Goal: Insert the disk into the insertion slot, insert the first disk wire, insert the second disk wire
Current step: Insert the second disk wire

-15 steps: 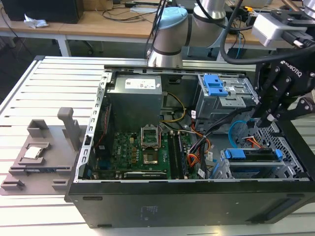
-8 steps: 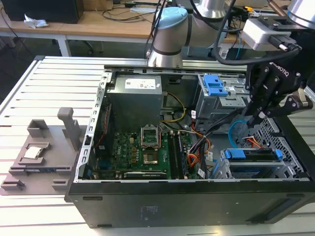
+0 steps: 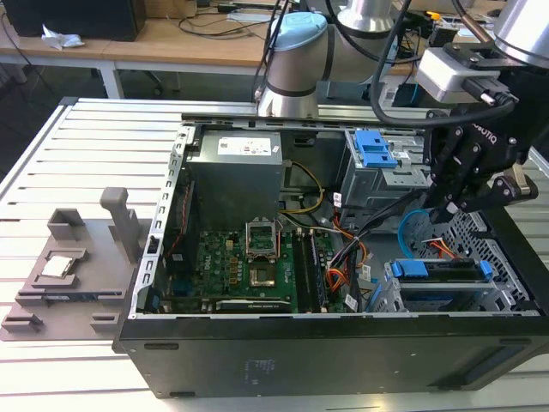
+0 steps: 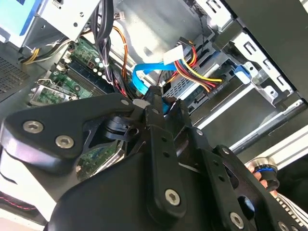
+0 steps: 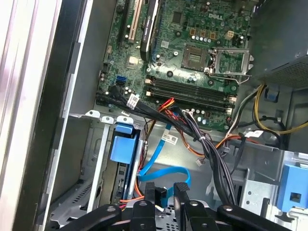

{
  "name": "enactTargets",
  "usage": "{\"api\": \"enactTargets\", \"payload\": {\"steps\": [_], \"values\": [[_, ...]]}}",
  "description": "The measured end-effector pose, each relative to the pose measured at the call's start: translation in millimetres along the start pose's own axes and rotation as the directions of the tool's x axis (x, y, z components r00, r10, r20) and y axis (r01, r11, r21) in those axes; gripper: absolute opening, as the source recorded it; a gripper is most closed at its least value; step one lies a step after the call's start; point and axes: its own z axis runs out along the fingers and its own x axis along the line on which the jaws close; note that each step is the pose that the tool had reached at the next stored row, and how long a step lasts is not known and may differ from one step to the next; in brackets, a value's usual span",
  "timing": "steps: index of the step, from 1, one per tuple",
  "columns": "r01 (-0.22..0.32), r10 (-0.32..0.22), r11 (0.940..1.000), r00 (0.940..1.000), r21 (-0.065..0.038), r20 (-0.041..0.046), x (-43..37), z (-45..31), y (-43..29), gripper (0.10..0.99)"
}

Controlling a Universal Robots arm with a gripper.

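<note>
**Wire between open jaws over seated disk [image 3: 437, 269]**

The gripper [image 5: 164, 191] is part open around the wire's plug end, over the disk, which sits in the slot [image 3: 390, 296]. The plug could twist in a narrow pinch, or the loop snag on the red-and-yellow bundle [image 4: 202, 74].

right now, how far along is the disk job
Done: the disk sits in the insertion slot. In hand: the gripper, jaws part open, is around the second disk wire, whose light-blue loop hangs free. Left: that wire's plug is not yet in the disk.
</note>
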Motion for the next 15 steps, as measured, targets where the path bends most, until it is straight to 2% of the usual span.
{"api": "enactTargets", "payload": {"steps": [1,3,5,12,15], "values": [[0.0,0.0,1.0,1.0,-0.001,-0.0063,0.1,0.1,0.0,0.302],[0.0,0.0,1.0,1.0,-0.001,-0.0076,0.0,0.1,0.0,0.282],[0.0,0.0,1.0,1.0,-0.002,-0.0082,0.1,0.1,0.0,0.169],[0.0,0.0,1.0,1.0,-0.002,-0.0099,0.1,0.1,0.0,0.165],[0.0,0.0,1.0,0.9999,-0.002,-0.0104,6.6,0.2,1.3,0.165]]}}
